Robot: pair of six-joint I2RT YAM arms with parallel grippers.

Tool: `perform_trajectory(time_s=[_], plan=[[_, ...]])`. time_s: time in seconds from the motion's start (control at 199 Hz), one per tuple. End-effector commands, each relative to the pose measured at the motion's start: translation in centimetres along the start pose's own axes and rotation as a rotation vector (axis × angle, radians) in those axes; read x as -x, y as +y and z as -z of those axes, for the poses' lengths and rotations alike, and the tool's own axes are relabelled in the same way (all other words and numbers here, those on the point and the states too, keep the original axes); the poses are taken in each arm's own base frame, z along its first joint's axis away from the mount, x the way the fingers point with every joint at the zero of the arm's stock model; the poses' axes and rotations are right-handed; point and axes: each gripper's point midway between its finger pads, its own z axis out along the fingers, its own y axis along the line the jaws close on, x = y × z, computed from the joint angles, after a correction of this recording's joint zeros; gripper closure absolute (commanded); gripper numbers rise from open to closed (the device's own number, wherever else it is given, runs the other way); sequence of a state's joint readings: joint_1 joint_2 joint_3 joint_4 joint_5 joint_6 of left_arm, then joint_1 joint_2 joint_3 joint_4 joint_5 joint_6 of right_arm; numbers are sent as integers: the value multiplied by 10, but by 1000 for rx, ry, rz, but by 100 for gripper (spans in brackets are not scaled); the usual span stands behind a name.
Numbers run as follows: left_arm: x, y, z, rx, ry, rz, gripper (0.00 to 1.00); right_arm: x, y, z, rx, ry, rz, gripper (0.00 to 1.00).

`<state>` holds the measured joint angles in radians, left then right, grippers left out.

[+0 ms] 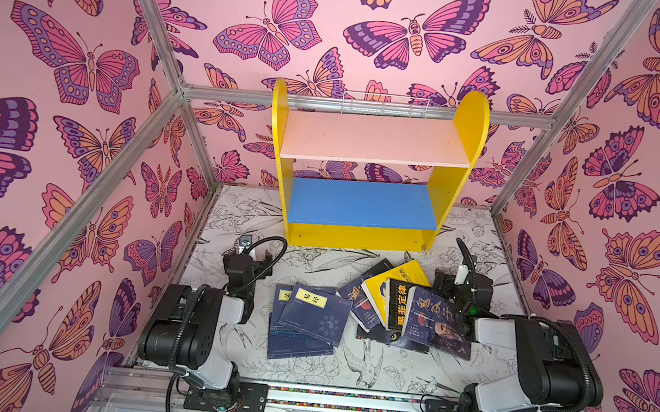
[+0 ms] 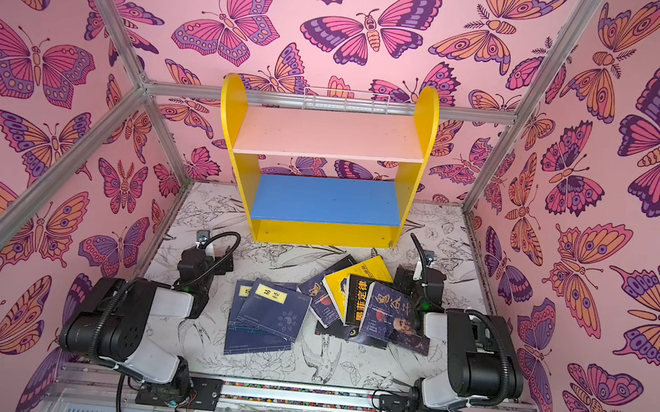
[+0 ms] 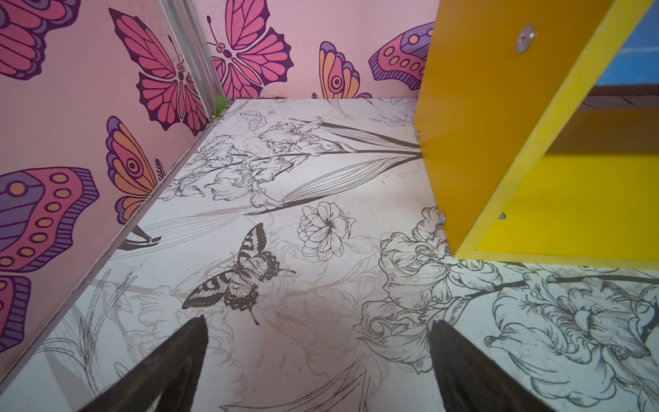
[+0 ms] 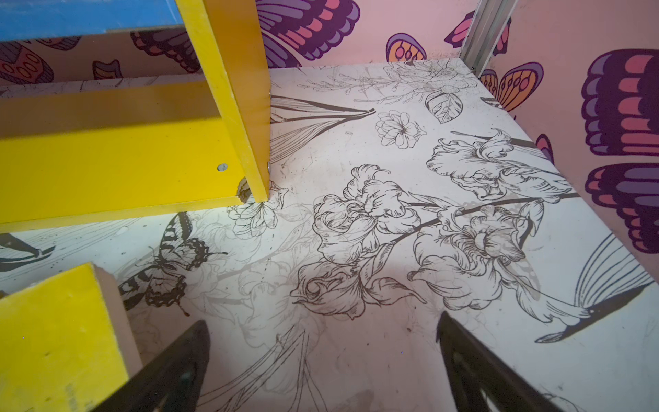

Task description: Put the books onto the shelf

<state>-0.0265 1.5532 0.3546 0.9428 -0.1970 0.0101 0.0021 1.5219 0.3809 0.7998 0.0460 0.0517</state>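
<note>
Books [image 1: 317,314] lie flat and overlapping in a loose scatter on the counter [image 1: 314,264], just in front of the shelf [image 1: 373,140]. Left fingers [image 3: 178,356] spread wide above bare counter near the shelf's side panel. Right fingers [image 4: 470,356] equally wide by the opposite panel, gripping nothing.

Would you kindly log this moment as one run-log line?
stage: not started | books: heaped on table, none shelved | shelf: both boards bare | left jaws: open, empty | right jaws: open, empty
</note>
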Motion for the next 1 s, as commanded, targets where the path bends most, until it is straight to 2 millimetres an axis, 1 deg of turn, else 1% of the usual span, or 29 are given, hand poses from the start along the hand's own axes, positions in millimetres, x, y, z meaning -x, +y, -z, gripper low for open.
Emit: perform_trajectory(time_s=[0.0, 0.206, 0.241, 0.276, 0.306, 0.326, 0.336, 0.351, 0.396, 0.411, 0.426, 0.466, 0.506, 0.546, 0.592, 0.637, 0.672, 0.687, 0.717, 0.792, 0.812, 0.822, 0.842, 0.847, 0.862, 0.872, 0.912, 0.938, 0.998], plan=[[1, -3, -1, -25, 0, 15, 2, 18, -4, 0, 17, -43, -36, 1], [0, -1, -1, -20, 1, 13, 2, 20, -1, -1, 60, -49, -32, 1], [8, 2, 1, 13, -20, 10, 2, 24, 1, 0, 67, -58, -27, 1], [19, 6, 4, 47, -15, 9, 2, 34, 3, 2, 77, -69, -24, 1], [25, 11, 7, 75, 24, 7, 2, 44, 2, 5, 59, -56, -20, 1], [30, 15, 10, 99, 56, 15, 2, 47, -1, 7, 33, -34, -25, 1], [33, 18, 11, 116, 67, 22, 2, 52, -6, 10, 0, -26, -36, 1], [37, 23, 14, 143, 85, 36, 2, 53, -10, 12, -37, 1, -51, 1], [49, 35, 23, 211, 97, 77, 2, 65, -26, 22, -137, 20, -126, 1], [50, 37, 25, 223, 100, 82, 2, 67, -32, 26, -172, 15, -153, 0], [61, 38, 31, 229, 71, 92, 2, 69, -37, 29, -200, 6, -186, 0], [69, 42, 41, 270, 38, 102, 2, 72, -47, 40, -263, -23, -275, 0], [73, 50, 53, 346, 1, 150, 2, 71, -54, 51, -306, -27, -369, 0], [75, 46, 61, 344, -16, 177, 2, 60, -61, 63, -361, 6, -477, 0], [77, 37, 68, 330, -10, 218, 2, 48, -59, 72, -368, 57, -577, 1], [75, 21, 72, 287, 30, 248, 2, 29, -55, 84, -384, 141, -684, 1], [73, 1, 72, 229, 72, 257, 2, 12, -52, 94, -413, 207, -788, 1], [73, -6, 73, 210, 85, 257, 2, 0, -51, 100, -433, 253, -826, 1], [70, -27, 73, 161, 116, 244, 2, -17, -47, 110, -459, 319, -904, 1], [72, -89, 72, -12, 174, 188, 2, -60, -29, 135, -501, 496, -1080, 1], [73, -105, 71, -62, 190, 172, 2, -70, -26, 141, -514, 533, -1121, 1], [77, -114, 72, -95, 192, 173, 2, -74, -23, 145, -515, 553, -1135, 1], [63, -134, 68, -155, 252, 142, 2, -81, -19, 151, -523, 584, -1170, 1], [69, -140, 68, -177, 246, 147, 2, -83, -19, 153, -525, 592, -1176, 1], [72, -154, 68, -233, 264, 146, 2, -87, -16, 157, -527, 613, -1195, 1], [66, -163, 69, -268, 291, 133, 2, -90, -15, 160, -530, 624, -1206, 1], [67, -203, 72, -422, 352, 103, 2, -97, -11, 172, -540, 656, -1241, 1], [74, -227, 77, -507, 371, 87, 2, -101, -9, 180, -545, 671, -1254, 1], [79, -279, 90, -663, 407, -6, 2, -105, -7, 195, -547, 689, -1269, 1]])
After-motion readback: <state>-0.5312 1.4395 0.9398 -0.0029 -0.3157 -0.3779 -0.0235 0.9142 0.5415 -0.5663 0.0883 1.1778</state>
